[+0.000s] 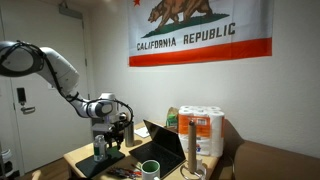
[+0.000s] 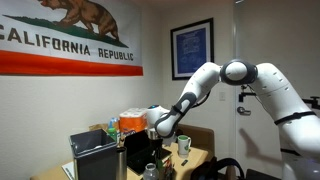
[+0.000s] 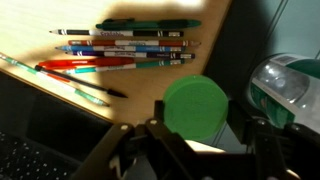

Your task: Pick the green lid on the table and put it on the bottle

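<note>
Wrist view: the claw pinches the green lid, a smooth, matt plastic disc that turns its flat round face to the camera. Its short axis points along the line of sight, and it has no marked long axis. The left finger meets the lid's rim; contact at the right finger is lost in shadow. The lid hangs clear of the worktop, a pale wooden board whose edge runs slantwise past the lid's upper left, with a dark mat beyond it. Just beside the lid on the right, and apart from it, stands the bottle, clear and glossy with a rounded shoulder; whether its mouth is open cannot be told. A tidy row of pens lies near the far edge of the board, long axes parallel. A dark laptop keyboard fills the lower left corner. In both exterior views the white arm reaches down to the crowded worktop, and free room lies mainly above it. In an exterior view paper towel rolls stand upright beneath a wall flag.
</note>
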{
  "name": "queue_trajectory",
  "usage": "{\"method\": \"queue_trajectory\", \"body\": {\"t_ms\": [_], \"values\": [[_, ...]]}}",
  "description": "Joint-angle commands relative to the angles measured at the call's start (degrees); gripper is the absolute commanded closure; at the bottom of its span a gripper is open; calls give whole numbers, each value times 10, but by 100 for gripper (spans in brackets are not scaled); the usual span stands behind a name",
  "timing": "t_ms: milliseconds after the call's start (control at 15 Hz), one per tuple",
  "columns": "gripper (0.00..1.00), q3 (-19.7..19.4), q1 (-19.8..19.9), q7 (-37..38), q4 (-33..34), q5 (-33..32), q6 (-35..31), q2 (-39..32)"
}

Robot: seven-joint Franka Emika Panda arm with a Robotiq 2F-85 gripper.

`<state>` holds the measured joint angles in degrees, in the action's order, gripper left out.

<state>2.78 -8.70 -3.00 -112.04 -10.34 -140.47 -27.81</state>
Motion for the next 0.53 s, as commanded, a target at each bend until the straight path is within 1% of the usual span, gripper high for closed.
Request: {"method": "queue_trajectory", "body": {"t_ms": [0, 200, 467], "values": [[61, -6, -19, 40, -47, -26, 46, 90], [61, 6, -21, 43, -60, -31, 72, 134], [61, 30, -22, 23, -74, -16, 106, 176]]}}
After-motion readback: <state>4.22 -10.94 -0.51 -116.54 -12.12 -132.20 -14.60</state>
